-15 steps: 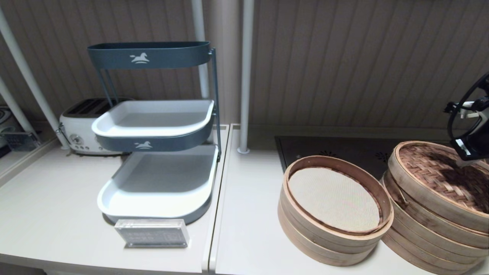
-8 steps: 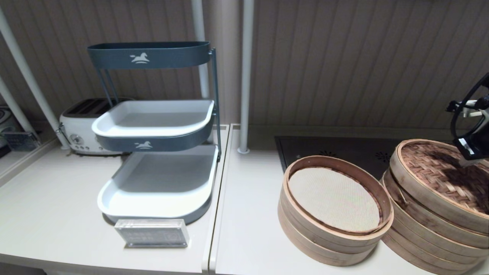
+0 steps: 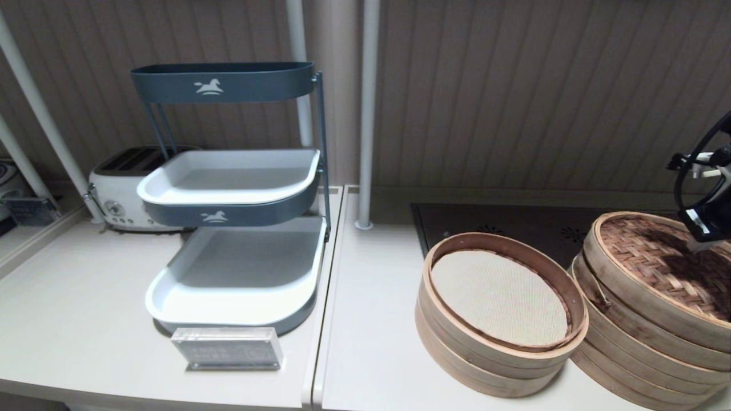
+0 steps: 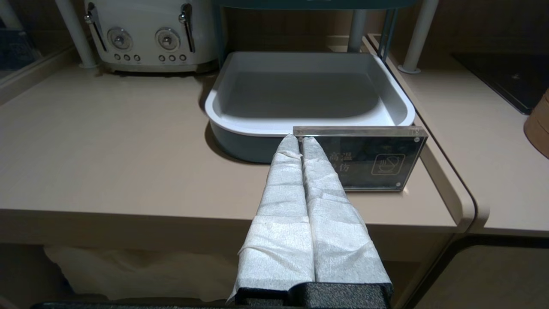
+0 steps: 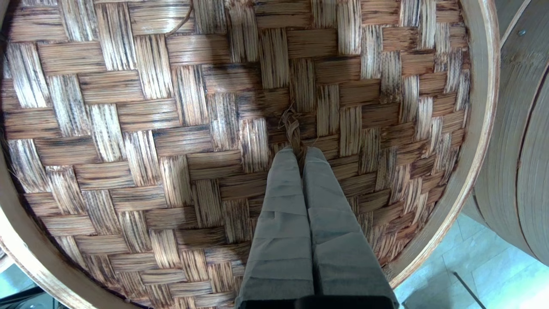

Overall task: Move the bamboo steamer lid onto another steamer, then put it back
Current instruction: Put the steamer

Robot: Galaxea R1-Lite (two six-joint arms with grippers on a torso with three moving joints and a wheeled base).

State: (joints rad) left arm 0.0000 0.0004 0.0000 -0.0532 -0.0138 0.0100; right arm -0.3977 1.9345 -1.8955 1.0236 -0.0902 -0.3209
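The bamboo steamer lid (image 3: pixel 657 257), reddish-brown weave in a pale rim, lies slightly tilted on top of the other steamer (image 3: pixel 628 348), the tall stack of pale rings at the far right. In the right wrist view the weave (image 5: pixel 171 128) fills the picture. My right gripper (image 5: pixel 299 149) is shut on the small twisted loop (image 5: pixel 293 126) at the lid's centre. In the head view only the dark wrist of the right arm (image 3: pixel 708 217) shows above the lid. My left gripper (image 4: pixel 299 139) is shut and empty, parked at the table's front edge.
An open steamer with a cream cloth liner (image 3: pixel 499 297) stands just left of the tall stack. A three-tier tray rack (image 3: pixel 234 228), a white toaster (image 3: pixel 120 194) and an acrylic sign (image 3: pixel 227 348) stand on the left half. A dark hob (image 3: pixel 514 225) lies behind the steamers.
The lid rose slightly, drifted a little to the right, then came back down a touch with the right gripper holding its loop. The left arm has not moved.
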